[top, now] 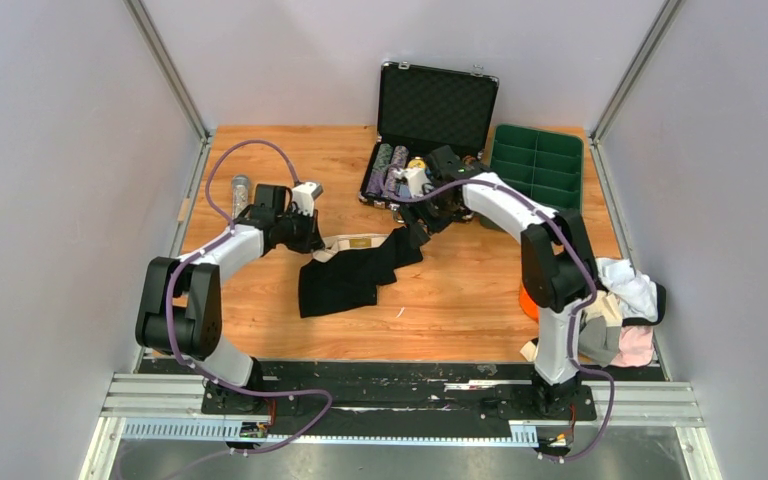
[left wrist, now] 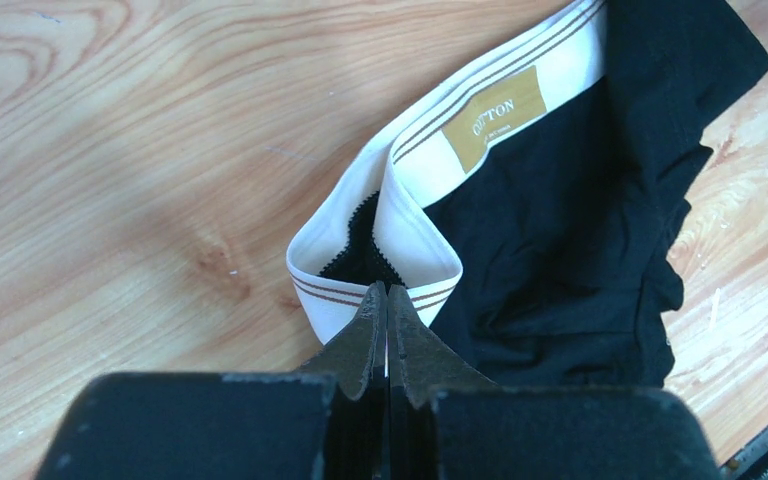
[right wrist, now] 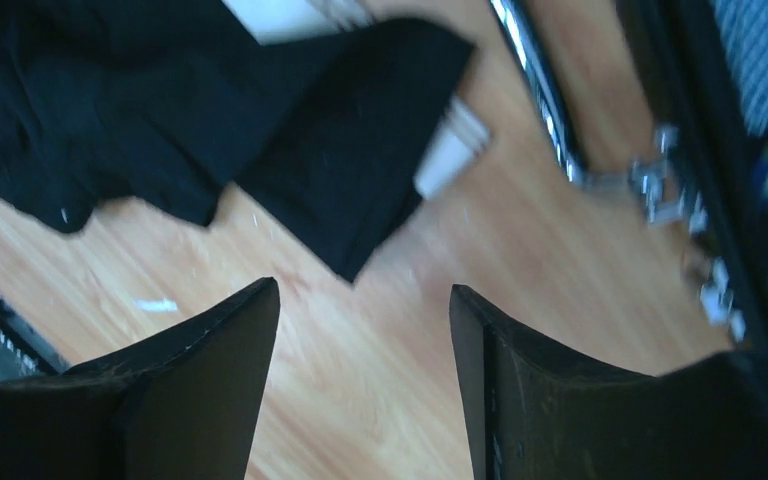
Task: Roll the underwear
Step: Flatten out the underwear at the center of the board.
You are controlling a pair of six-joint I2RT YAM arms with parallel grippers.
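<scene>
At the near edge of the table [top: 460,310], the left arm [top: 182,300] comes up from its base and folds at the elbow. It then reaches forward and toward the middle, with its wrist low over the wood. The right arm [top: 552,255] stands up tall from its base and bends at the elbow. It then stretches far forward and toward the middle, and its wrist tips down.

Just beside the right arm's base sits a pile of underwear [top: 622,310]. It has white, pink, beige and a bit of orange in it.

Farther in, the black underwear [top: 348,278] lies spread out on the middle of the table. The left gripper [left wrist: 387,292] has its fingers pressed together. They pinch a folded corner of the white waistband [left wrist: 400,190], which has brown stripes and a gold label [left wrist: 494,117].

The right gripper [right wrist: 360,295] hangs over bare wood near the other end of the black underwear. Its fingers are spread wide and nothing is between them.

At the far side an open black case [top: 438,105] stands. A green tray [top: 537,165] sits just beside it.
</scene>
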